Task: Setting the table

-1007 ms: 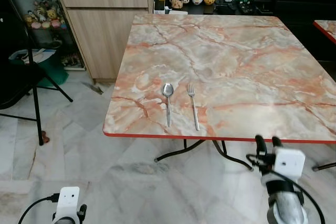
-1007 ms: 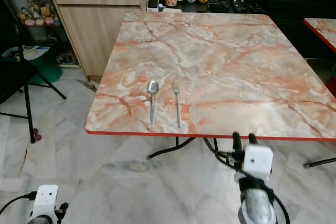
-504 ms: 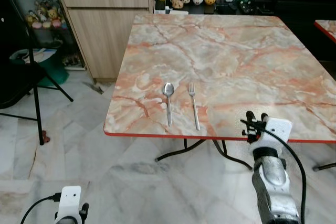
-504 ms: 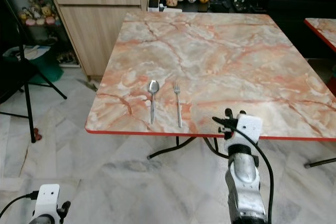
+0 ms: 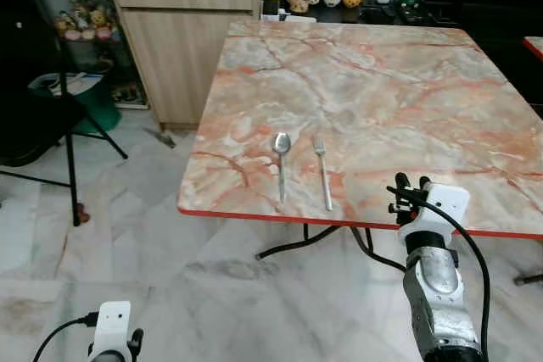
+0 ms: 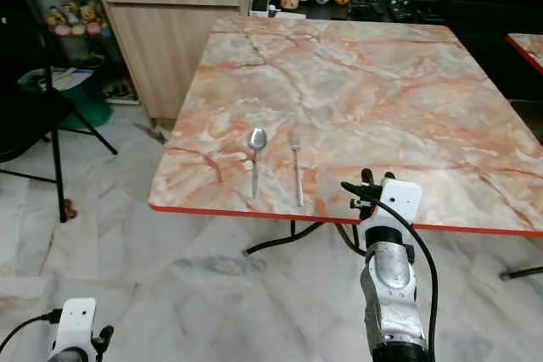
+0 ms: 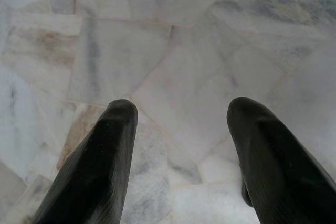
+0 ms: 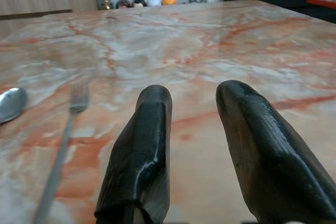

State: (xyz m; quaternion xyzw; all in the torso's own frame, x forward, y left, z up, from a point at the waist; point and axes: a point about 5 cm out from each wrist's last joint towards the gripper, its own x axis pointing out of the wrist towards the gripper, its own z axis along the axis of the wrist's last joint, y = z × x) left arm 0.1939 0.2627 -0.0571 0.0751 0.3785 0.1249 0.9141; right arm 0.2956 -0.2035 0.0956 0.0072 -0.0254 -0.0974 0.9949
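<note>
Raised since one second ago, the right gripper (image 5: 411, 184) now sits at the table (image 5: 407, 82) front edge, fingers spread and holding nothing. Spoon (image 5: 281, 161) and fork (image 5: 322, 171) lie side by side near that edge. Left gripper (image 7: 178, 129) hangs spread above the floor (image 7: 173, 35).

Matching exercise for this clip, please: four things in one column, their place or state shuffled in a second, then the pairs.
Things:
1. spoon
2. fork
3. right tool
4. left tool

Places or states:
A. open, raised at the table's near edge
B. open, low over the marble floor
C. on the table, nearer the right tool
D. on the table, left of the other utensil

Pairs: 1-D, 2-C, 3-A, 4-B
</note>
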